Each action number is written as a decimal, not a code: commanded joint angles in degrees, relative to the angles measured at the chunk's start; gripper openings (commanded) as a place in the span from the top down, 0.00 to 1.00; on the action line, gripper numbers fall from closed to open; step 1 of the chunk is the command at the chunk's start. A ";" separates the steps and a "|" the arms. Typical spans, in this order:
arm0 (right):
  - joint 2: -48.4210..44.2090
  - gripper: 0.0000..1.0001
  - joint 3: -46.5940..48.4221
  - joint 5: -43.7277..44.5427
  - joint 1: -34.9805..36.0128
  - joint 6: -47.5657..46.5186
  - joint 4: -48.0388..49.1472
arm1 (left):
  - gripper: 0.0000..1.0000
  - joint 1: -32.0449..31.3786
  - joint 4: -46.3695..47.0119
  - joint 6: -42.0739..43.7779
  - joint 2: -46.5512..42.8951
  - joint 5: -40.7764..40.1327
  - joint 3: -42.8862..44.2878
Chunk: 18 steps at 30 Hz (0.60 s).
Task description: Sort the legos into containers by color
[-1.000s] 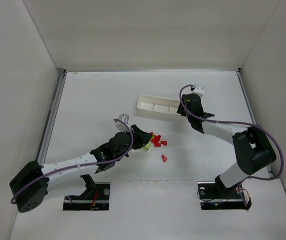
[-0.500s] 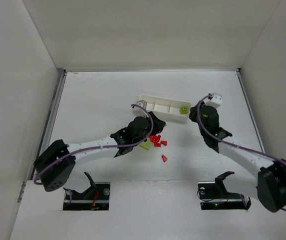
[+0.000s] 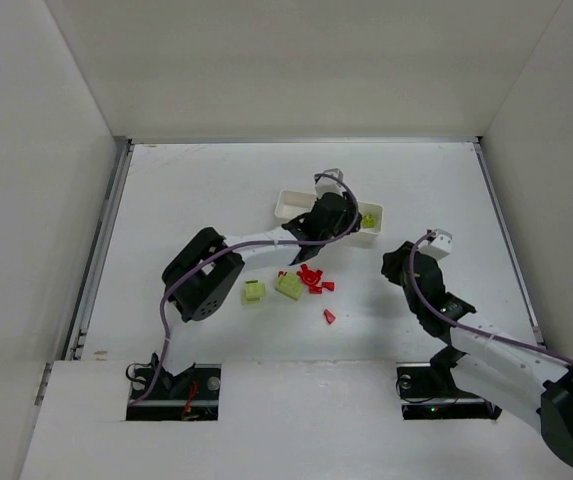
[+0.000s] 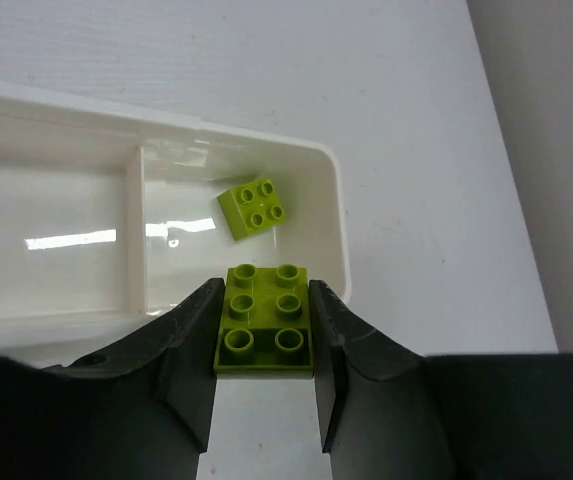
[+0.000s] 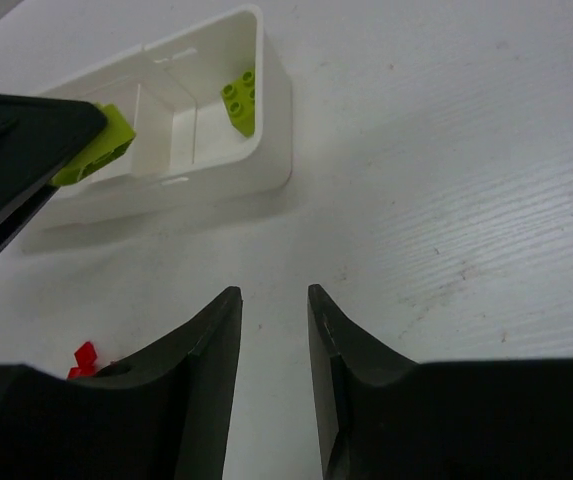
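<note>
The left gripper [image 4: 266,298] clamps a green brick [image 4: 266,340] over the near wall of the tray [image 4: 337,215], by the end compartment [image 4: 181,270] with another green brick [image 4: 254,208]. The right gripper [image 5: 274,302] is slightly apart, empty.

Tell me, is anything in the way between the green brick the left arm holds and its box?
No, nothing visible blocks it. The left gripper holds the yellow-green brick just above the near rim of the white tray, by the end compartment, where a second yellow-green brick lies with bare floor beside it.
</note>
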 commanded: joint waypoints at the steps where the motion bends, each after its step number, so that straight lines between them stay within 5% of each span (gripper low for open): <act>1: -0.67 0.61 -0.80 1.84 1.29 1.45 1.72 | 0.75 0.03 -1.56 3.80 1.28 -1.20 6.17; 9: 1.43 0.45 -0.89 0.96 2.96 0.75 4.09 | 0.34 -0.23 -4.46 5.47 2.36 -1.02 9.62; 12: 3.10 0.47 -0.01 0.87 4.80 -0.74 5.06 | 0.35 -0.32 -3.67 6.79 -3.08 -1.46 5.41; 18: 8.72 0.68 2.97 -2.81 12.18 -4.87 8.75 | 0.53 0.29 0.98 6.09 -20.82 -2.08 -13.73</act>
